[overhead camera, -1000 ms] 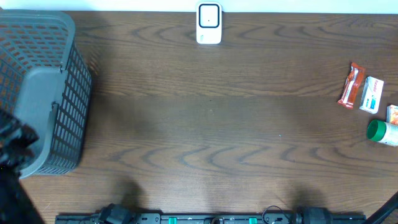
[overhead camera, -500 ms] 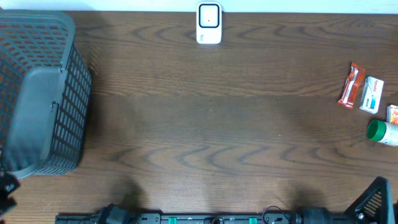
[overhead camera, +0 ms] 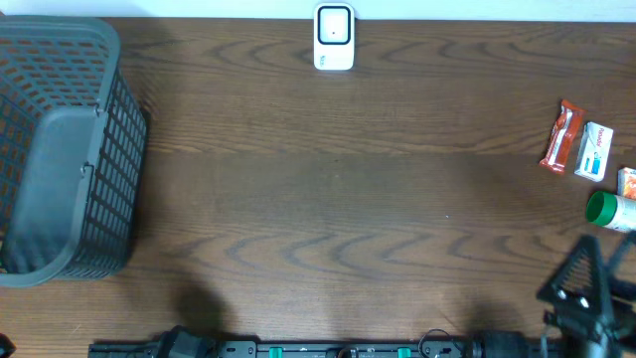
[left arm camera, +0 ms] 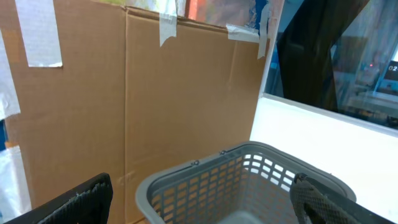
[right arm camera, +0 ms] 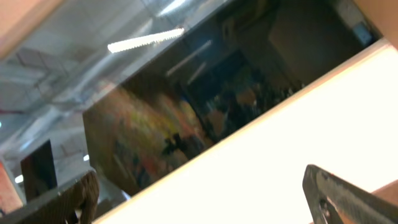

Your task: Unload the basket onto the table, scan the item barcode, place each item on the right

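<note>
Right gripper (right arm camera: 200,177) partly cut off at near right corner of overhead view; fingers stood wide apart, holding nothing. Left gripper (left arm camera: 202,186) out of overhead view; fingers spread, empty, facing grey plastic mesh basket (overhead camera: 60,149). Items lay at right edge, apart from both: green-capped white bottle (overhead camera: 608,212), blue-white carton (overhead camera: 594,151), orange-red wrapped bar (overhead camera: 561,136), fourth piece (overhead camera: 627,182) cropped by frame. Barcodes too small to read. White box-shaped scanner (overhead camera: 334,38) stood far centre.

Dark wood-grain worktop (overhead camera: 328,199) spreads wide. A tall cardboard panel (left arm camera: 155,106), patched with tape, stands by a dark window (left arm camera: 323,56); a strip light (right arm camera: 146,39) glows overhead.
</note>
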Available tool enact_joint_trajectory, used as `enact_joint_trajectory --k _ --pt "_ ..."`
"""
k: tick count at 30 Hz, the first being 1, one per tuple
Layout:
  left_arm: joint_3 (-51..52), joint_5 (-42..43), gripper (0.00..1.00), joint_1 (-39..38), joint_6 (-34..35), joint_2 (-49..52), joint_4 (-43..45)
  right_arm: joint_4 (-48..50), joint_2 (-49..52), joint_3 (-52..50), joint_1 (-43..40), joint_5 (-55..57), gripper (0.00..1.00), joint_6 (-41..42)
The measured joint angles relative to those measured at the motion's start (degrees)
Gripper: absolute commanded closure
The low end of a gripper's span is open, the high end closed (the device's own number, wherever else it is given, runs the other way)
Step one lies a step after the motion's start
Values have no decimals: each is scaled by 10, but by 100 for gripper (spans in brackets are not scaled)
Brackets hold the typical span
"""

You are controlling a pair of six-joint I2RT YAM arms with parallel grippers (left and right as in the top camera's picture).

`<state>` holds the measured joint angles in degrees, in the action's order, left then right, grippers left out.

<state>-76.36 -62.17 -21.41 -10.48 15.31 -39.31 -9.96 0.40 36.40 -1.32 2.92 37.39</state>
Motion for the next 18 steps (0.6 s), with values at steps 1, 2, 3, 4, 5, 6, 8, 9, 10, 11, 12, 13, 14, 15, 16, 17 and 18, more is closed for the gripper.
enact_joint_trajectory --k 1,2,3,4,5,6,8,9,10,11,12,13,14,15,16,17,18 --pt "0 -1 9 0 3 0 -3 21 0 -23 0 -4 1 4" --pt "0 -2 9 0 7 0 -10 44 0 -49 0 -10 1 7" --pt "0 -2 8 0 12 0 -16 73 1 -71 0 -15 1 9" --pt "0 -3 9 0 14 0 -21 111 2 -108 0 -22 1 12" --pt "0 -4 8 0 17 0 -26 136 2 -130 0 -25 1 13" --pt "0 -6 8 0 17 0 -29 175 3 -166 0 -30 1 14" --pt "0 -8 9 0 18 0 -29 222 3 -214 0 -32 1 14" --pt "0 -8 8 0 19 0 -29 243 3 -238 0 -34 1 14" --pt "0 -8 9 0 20 0 -29 257 3 -262 0 -34 1 12" --pt "0 -8 9 0 21 0 -29 272 3 -281 0 -34 1 9" --pt "0 -8 9 0 22 0 -29 281 3 -299 0 -35 1 7" --pt "0 -8 9 0 24 0 -29 285 3 -316 0 -35 1 5" --pt "0 -8 8 0 25 0 -29 287 3 -328 0 -36 1 4" --pt "0 -8 9 0 28 0 -29 287 3 -339 0 -36 1 3" --pt "0 -8 9 0 30 0 -29 285 3 -349 0 -36 1 2" --pt "0 -8 9 0 31 0 -29 277 3 -355 0 -35 1 1" --pt "0 -8 9 0 32 0 -29 262 3 -357 0 -35 1 0"
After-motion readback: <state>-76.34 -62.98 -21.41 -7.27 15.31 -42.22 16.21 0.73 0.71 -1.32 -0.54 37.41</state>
